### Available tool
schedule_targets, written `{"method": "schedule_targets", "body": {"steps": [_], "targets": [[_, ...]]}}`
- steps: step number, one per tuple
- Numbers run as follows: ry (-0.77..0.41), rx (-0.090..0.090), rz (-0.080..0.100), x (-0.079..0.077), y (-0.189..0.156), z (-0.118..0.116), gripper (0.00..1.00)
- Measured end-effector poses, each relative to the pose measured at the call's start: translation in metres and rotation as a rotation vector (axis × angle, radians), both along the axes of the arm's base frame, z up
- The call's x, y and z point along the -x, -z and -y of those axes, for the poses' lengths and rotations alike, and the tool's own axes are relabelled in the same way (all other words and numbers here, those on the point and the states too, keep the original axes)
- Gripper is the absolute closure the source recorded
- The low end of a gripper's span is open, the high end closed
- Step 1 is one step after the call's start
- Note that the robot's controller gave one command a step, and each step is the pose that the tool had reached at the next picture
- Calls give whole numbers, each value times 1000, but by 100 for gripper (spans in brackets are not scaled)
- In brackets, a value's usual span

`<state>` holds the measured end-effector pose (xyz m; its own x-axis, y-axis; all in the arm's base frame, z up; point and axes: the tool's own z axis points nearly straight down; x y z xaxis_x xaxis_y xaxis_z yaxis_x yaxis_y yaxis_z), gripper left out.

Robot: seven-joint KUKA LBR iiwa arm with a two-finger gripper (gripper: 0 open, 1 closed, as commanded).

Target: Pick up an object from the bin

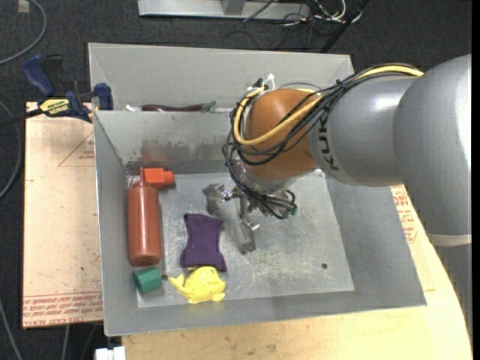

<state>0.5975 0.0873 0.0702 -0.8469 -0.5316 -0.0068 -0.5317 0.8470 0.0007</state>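
My gripper point(231, 217) hangs low over the middle of the bin floor. It is open, and I see nothing between its grey fingers point(246, 236). A purple cloth pouch point(202, 243) lies flat just to the left of the lower fingertip, close to it but apart. Below the pouch sits a yellow rubbery lump point(199, 285). A small dark green bit point(292, 210) shows at the right of the gripper, partly hidden by the cables.
A reddish-brown bottle point(144, 223) with an orange cap point(157, 177) lies along the bin's left wall. A green block point(148, 280) sits at the front left corner. The arm and its orange cover hang over the back right of the bin.
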Motion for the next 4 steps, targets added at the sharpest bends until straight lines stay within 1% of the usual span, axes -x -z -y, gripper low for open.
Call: {"method": "schedule_targets", "body": {"steps": [1,2,3,4], "targets": [[-2,0,0,0,0,0,0],[-57,0,-10,20,-30,5,0],[-247,2,13,16,-55,-9,0],[-432,0,2,8,-32,-30,0]]}}
